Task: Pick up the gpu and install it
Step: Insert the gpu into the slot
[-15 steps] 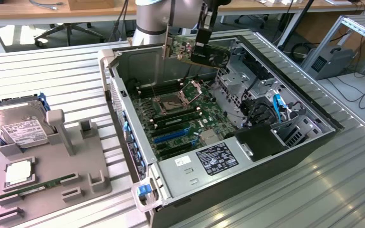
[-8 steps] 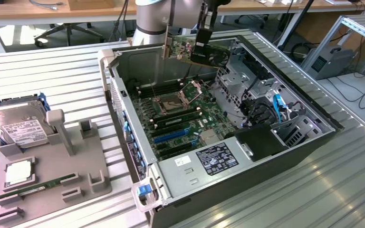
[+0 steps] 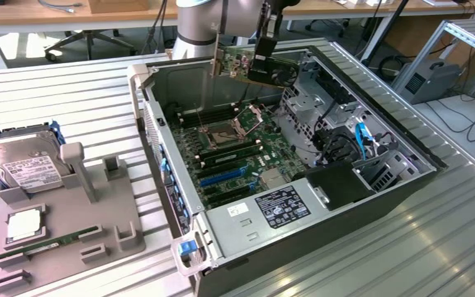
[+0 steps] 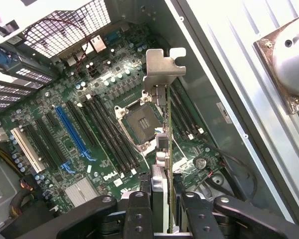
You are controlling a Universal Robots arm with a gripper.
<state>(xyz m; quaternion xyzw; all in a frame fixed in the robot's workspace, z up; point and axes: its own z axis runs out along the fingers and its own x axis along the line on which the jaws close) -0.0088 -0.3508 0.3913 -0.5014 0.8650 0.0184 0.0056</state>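
GPU (image 3: 250, 69) (image 4: 165, 107): flat card with a green board, black shroud face and silver bracket at one end, held in the air over the far end of the open case (image 3: 386, 127), above the motherboard (image 3: 237, 148) and apart from it, with the pincer (image 3: 264, 57) (image 4: 163, 204) pinching its two faces. From the wrist it shows edge-on, so both faces are hidden and the end by the fingers (image 4: 139, 211) is cut off. The case's far wall and the drive cage (image 3: 312, 99) on the right stand near; the blue slot (image 3: 221, 178) lies well apart, nearer.
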